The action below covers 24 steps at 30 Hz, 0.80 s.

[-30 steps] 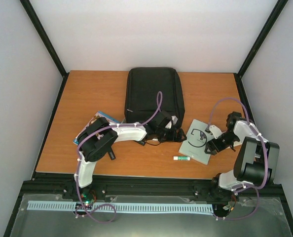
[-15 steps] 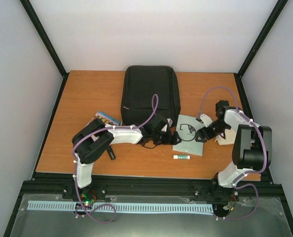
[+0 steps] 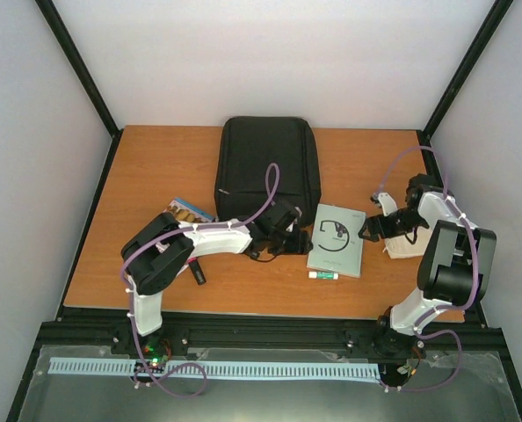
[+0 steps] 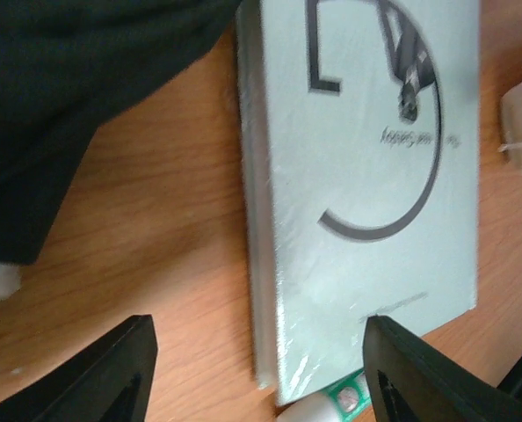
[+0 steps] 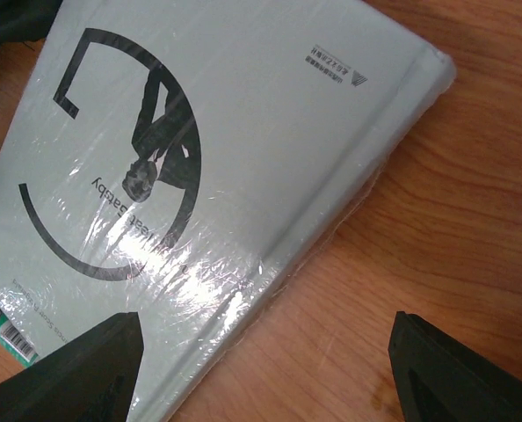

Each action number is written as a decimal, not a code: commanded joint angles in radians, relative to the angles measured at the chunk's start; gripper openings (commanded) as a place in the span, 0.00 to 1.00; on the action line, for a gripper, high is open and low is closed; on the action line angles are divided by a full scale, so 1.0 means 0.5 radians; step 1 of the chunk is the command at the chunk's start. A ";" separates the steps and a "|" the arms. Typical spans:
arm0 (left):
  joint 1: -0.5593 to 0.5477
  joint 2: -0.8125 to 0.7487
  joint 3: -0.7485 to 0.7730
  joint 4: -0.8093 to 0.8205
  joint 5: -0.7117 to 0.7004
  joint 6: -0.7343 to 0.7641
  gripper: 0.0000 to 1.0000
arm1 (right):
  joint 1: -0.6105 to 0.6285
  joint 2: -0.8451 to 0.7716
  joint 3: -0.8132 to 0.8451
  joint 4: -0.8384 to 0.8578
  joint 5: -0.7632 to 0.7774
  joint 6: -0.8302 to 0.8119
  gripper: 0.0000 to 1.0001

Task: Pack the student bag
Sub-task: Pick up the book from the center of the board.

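Bag: the bag (image 3: pixel 265 167) lies flat at the far middle of the surface (image 3: pixel 155 167), its long axis running away from the arms. From above I cannot tell whether it is zipped.
Book: a wrapped pale book (image 3: pixel 336 239) lies just right of the bag's near right corner, with a strip of bare wood between them. Its long axis also runs roughly near to far.
Left fingers: the left fingers (image 4: pixel 112 369) are spread wide and hold nothing. They sit low at the bag's near end and straddle the book's left long edge.
Right fingers: the right fingers (image 5: pixel 76 369) are also wide and empty, above the book's right long edge.
Nearer arm: the left is nearer the bag, which lies just off to its far left. Both are about equally near the book.
Judgement: the book looks like the next item, with the fingers set across its thin edge.
Nearby: a glue stick (image 3: pixel 324 275) lies at the book's near end, and a pouch (image 3: pixel 406 242) lies to its right.
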 commanded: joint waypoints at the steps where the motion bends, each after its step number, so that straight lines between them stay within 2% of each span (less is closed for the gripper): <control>1: -0.021 0.070 0.174 -0.043 -0.042 -0.008 0.63 | 0.004 0.023 -0.095 -0.003 -0.175 -0.015 0.78; 6: -0.020 0.174 0.303 -0.097 -0.081 -0.030 0.52 | 0.005 0.133 -0.138 0.029 -0.273 0.013 0.78; 10: -0.021 0.251 0.378 -0.144 -0.111 -0.038 0.41 | 0.005 0.181 -0.154 0.094 -0.211 0.063 0.78; 16: -0.021 0.327 0.421 -0.187 -0.156 -0.056 0.34 | 0.005 0.340 -0.140 0.118 -0.232 0.056 0.77; 22: -0.021 0.413 0.418 -0.143 -0.092 -0.071 0.32 | 0.008 0.477 -0.100 0.083 -0.310 0.030 0.77; 24: -0.021 0.437 0.413 -0.128 -0.076 -0.064 0.23 | 0.017 0.508 -0.075 0.049 -0.378 0.003 0.77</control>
